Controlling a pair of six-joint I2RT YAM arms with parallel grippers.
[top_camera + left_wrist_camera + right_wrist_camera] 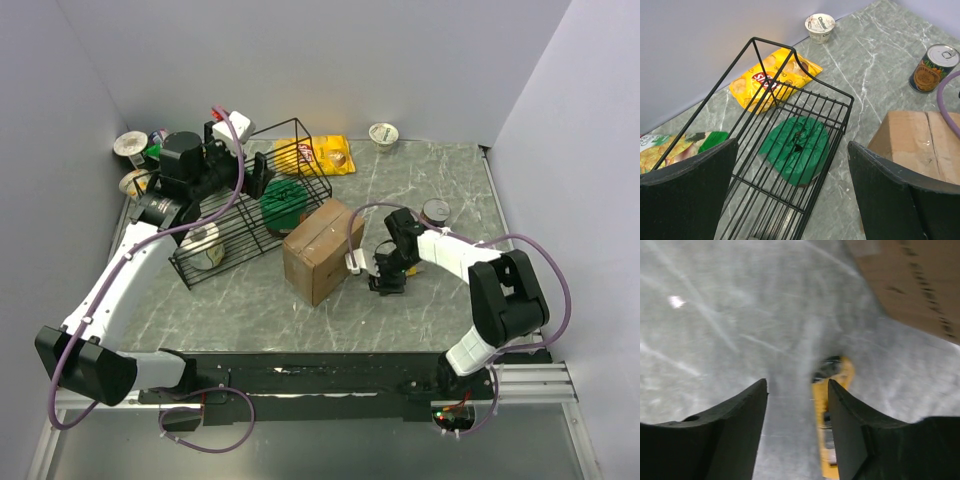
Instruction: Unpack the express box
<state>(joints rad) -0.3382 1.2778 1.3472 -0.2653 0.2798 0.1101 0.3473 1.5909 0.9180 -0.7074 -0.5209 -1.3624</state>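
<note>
The express box (318, 250), a brown cardboard carton with a taped seam, stands shut mid-table; it also shows in the left wrist view (920, 142) and as a corner in the right wrist view (910, 280). My right gripper (388, 278) points down at the table just right of the box, open (797, 390). A yellow utility knife (821, 410) lies on the table, partly under the right finger; the jaws hold nothing. My left gripper (262, 175) is open (792, 145) and empty, above the black wire basket (830, 95).
The basket (250, 215) lies left of the box, over a green bag (283, 203) and a cup (205, 245). A yellow chips bag (325, 155), a yogurt cup (384, 135) and a tin can (436, 213) lie behind. More packets crowd the back-left corner (131, 147).
</note>
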